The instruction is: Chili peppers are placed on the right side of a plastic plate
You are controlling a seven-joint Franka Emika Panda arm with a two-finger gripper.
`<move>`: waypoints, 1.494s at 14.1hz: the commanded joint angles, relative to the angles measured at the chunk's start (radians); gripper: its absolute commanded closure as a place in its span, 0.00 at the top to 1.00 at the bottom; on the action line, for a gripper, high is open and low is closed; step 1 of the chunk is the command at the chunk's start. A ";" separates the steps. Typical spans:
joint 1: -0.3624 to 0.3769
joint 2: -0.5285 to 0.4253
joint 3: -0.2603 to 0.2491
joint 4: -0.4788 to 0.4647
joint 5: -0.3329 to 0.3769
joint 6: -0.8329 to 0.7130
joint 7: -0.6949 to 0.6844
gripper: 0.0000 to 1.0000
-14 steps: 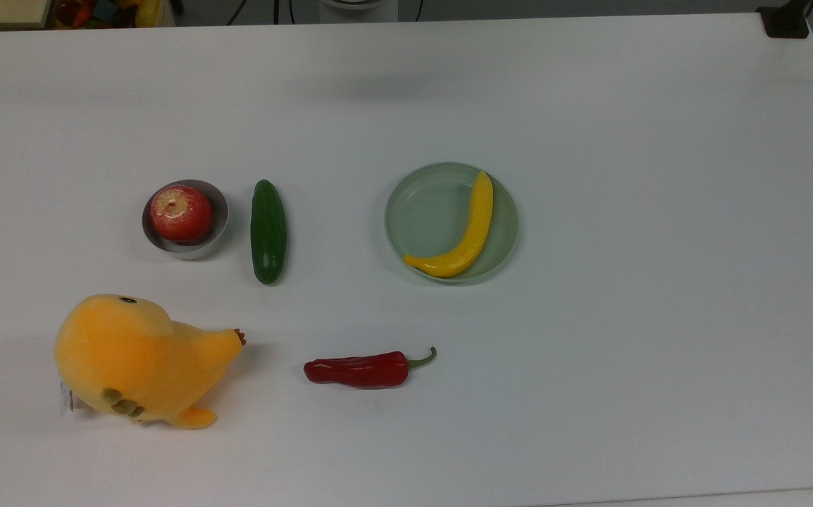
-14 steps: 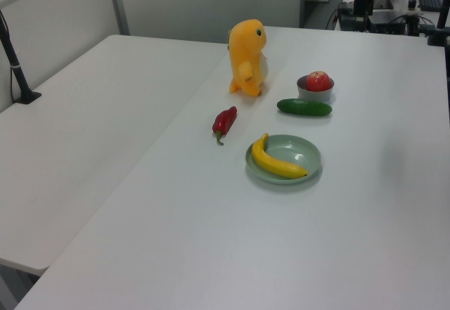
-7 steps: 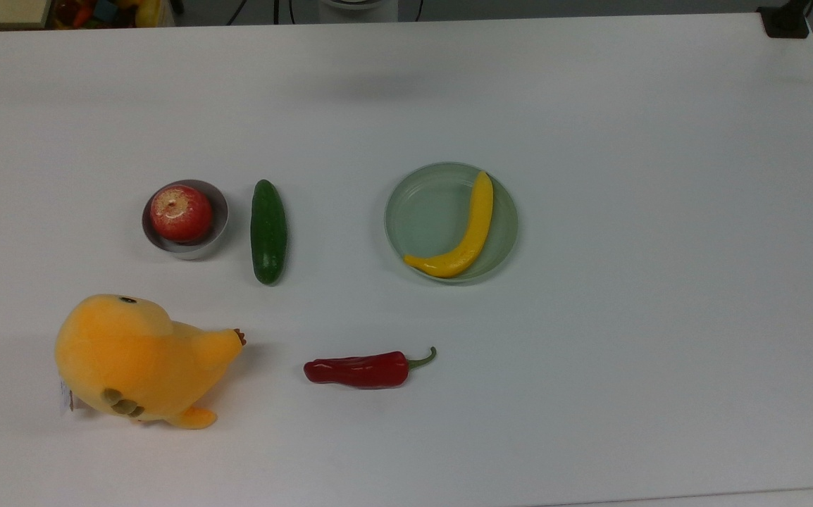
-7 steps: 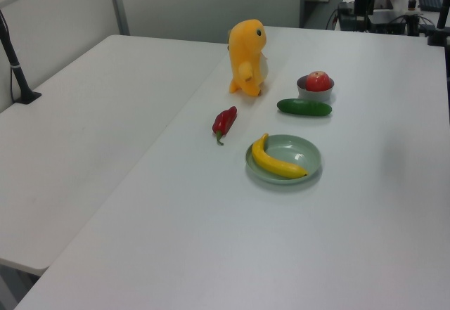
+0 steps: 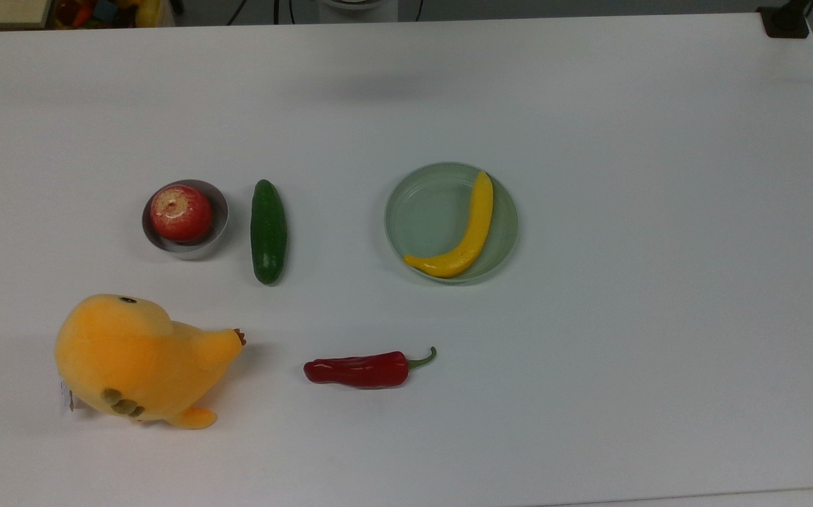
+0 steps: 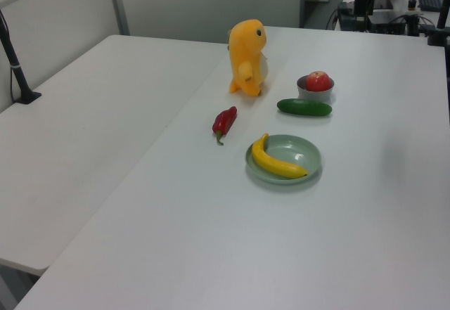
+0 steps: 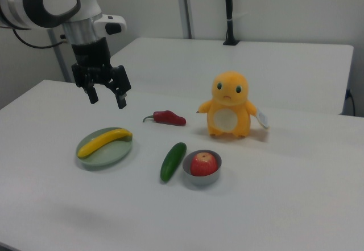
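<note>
Banana lies in the plate; chili apart.

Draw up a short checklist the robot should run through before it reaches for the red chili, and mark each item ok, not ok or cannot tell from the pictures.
1. Gripper open and holding nothing: ok, fingers spread, hanging in the air.
2. Chili lies free on the table, nothing touching it: ok.
3. Plate is in place: ok, with the banana lying inside it.
4. Bare table beyond the plate on the top view's right: ok.
5. Chili already placed: not ok, it lies apart from the plate, between it and the plush toy.
</note>
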 commanded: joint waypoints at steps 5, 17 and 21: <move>0.011 0.030 0.006 0.006 0.027 0.026 -0.018 1.00; 0.054 0.169 0.015 0.107 0.047 0.198 0.165 1.00; 0.056 0.237 0.015 0.147 0.047 0.302 0.360 1.00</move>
